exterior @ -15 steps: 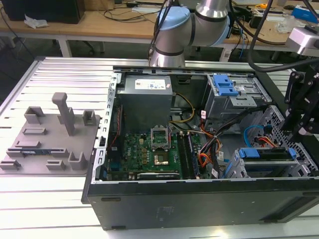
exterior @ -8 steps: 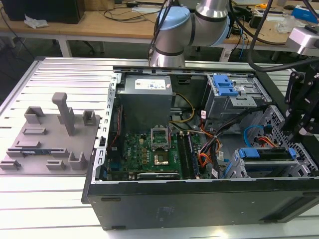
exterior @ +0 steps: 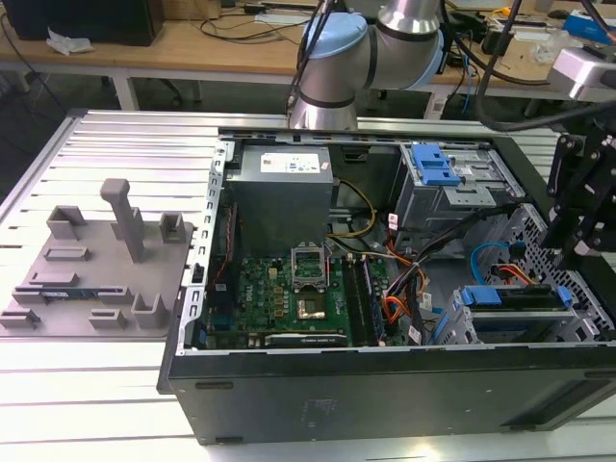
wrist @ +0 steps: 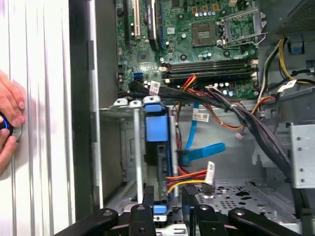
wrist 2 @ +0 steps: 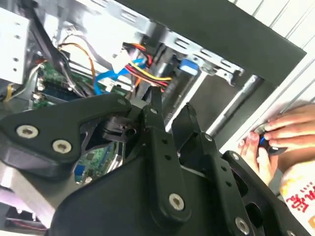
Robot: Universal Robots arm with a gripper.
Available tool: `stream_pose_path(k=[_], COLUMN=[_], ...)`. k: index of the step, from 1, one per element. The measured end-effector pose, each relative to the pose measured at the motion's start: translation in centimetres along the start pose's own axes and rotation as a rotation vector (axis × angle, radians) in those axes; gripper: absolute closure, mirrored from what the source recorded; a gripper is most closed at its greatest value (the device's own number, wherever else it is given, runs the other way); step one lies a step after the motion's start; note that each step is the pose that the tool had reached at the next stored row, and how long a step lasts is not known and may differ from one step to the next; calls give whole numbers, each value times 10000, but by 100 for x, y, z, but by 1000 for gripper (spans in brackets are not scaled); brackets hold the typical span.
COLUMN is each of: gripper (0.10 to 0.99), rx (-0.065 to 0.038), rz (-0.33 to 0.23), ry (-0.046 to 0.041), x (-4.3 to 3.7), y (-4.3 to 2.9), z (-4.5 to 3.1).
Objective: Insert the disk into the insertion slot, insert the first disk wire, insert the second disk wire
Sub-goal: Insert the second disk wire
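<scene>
Blue-framed disk [exterior: 510,296] sits seated in the perforated grey insertion slot [exterior: 457,323].

A ribbed tabletop [exterior: 125,144] of pale metal slats, with grooves running along its length, carries everything. An open black computer case [exterior: 385,395] lies on its side on it, taking up the half toward the exterior view's right and reaching close to the near edge. Just beside the case, toward the exterior view's left, sits a flat grey fixture plate [exterior: 58,289] with several low blocks and one taller post [exterior: 123,217]. Bare slats run behind the plate to the far left corner. In the first wrist view a person's hand [wrist: 9,105] lies on the slats near the case's outer wall, fingers at a small blue object [wrist: 4,123].
</scene>
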State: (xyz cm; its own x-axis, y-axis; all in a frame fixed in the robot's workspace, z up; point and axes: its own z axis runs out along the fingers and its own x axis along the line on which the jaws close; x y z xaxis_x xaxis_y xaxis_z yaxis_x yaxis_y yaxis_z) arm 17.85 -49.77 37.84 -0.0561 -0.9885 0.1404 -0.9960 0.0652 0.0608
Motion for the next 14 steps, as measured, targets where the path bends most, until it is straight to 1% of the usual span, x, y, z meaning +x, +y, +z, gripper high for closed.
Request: stream_pose_path(k=[1,2,3,4,5,7,8,10,11,12,14], gripper=[725,725,725,725,725,725,725,725,725,725,725], rx=[-1,-3,1,1,2,13,63,135,172,197,248], rz=[6,14,19,23,22,27,29,1,-66,-170,-462], ry=[93,215,288,315,337,410,487,614,643,652,668], x=[-43,-83,-108,-132,-146,-164,-166,-165,-166,-167,-173], y=[4,9,17,34,55,97,114,127,134,150,152], z=[-21,-66,-116,-153,-167,-169,-165,-162,-153,-141,-141])
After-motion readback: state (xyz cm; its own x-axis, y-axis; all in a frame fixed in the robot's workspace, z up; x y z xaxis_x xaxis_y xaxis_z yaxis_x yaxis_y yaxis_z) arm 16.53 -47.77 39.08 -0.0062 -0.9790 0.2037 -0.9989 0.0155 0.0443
